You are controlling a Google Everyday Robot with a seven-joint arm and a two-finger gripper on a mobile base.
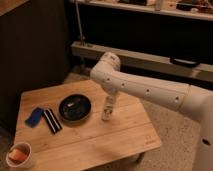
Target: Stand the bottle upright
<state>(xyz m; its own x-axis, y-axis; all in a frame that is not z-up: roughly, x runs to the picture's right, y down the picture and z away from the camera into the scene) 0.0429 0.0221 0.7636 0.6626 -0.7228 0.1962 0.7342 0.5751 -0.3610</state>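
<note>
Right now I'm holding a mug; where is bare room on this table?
Bare wood: the front right corner of the table, and the back left behind the black bowl. Crowded: bowl, striped block, blue thing; the hand is at the bottle.

Legible text, brands, numbers, signs: none. The bottle (106, 109), standing on the wooden table (120, 135) under the gripper (108, 106), carries a label with darker marks, but no word or figure on it can be made out. The white arm (150, 90) shows dark dots only, no lettering.
</note>
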